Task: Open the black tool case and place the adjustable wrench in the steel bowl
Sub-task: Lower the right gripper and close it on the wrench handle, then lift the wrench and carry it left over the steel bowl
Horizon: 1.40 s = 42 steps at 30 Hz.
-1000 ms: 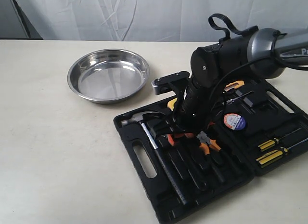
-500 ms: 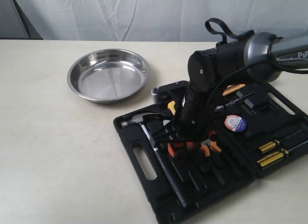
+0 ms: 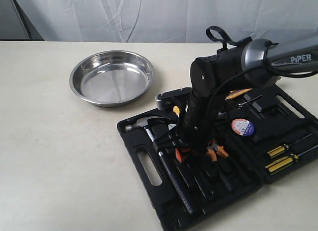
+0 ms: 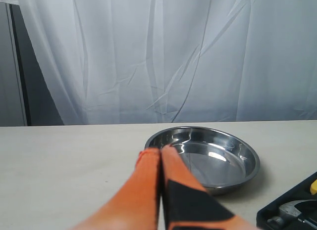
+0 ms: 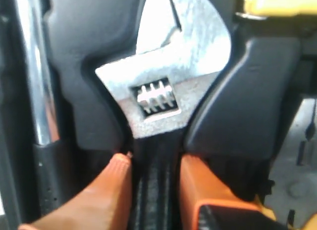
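The black tool case [image 3: 135, 136] lies open on the table. The adjustable wrench [image 5: 163, 86] rests in its moulded slot, silver jaw head and thumb screw showing. My right gripper [image 5: 153, 163] is down in the case with an orange finger [image 5: 111, 190] tight on each side of the wrench's black handle. In the exterior view the right gripper [image 3: 188, 144] and arm hide much of the wrench. The steel bowl [image 3: 112, 77] sits empty, left of and behind the case. My left gripper [image 4: 160, 150] is shut and empty, hovering short of the steel bowl [image 4: 208, 156], and it does not show in the exterior view.
A hammer [image 3: 164, 161] lies in the case beside the wrench slot, its chrome shaft [image 5: 34, 81] close to my right gripper. Orange pliers [image 3: 216, 150], a roll of tape and yellow-handled screwdrivers [image 3: 280, 156] fill other slots. A white curtain hangs behind the table.
The right arm has lowered and shifted slightly left into the case, bringing its gripper down around the wrench handle. The bowl and the case have stayed put.
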{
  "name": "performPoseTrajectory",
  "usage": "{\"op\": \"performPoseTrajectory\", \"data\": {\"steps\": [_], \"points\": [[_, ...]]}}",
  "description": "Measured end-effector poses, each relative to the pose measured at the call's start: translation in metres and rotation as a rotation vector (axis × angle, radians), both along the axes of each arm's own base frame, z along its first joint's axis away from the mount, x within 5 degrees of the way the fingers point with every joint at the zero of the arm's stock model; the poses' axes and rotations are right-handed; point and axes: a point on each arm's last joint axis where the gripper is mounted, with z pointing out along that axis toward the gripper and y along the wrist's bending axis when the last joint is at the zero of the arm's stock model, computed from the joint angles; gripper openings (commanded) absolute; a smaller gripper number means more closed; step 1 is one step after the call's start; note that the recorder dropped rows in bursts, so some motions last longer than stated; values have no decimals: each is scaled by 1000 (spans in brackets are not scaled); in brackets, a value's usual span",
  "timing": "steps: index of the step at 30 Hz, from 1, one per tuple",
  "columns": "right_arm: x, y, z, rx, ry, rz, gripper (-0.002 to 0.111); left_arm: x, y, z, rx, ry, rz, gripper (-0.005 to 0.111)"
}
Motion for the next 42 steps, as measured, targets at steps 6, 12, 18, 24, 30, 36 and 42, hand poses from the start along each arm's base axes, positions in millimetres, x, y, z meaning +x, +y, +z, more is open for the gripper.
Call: {"op": "performPoseTrajectory", "data": {"steps": [6,12,18,24,30,36,42], "points": [[-3,-2,12,22,-33,-2,0,0,0,0,0,0,0,0],[-8,-6,49,70,-111,10,0,0,0,0,0,0,0,0],[-10,-7,69,108,-162,8,-1,0,0,0,0,0,0,0],[1,0,97,168,-254,21,-1,0,0,0,0,0,0,0],[45,32,141,266,-437,101,-1,0,0,0,0,0,0,0],[101,73,136,305,-536,170,-1,0,0,0,0,0,0,0],[144,104,102,323,-587,200,-1,0,0,0,0,0,0,0]]}}
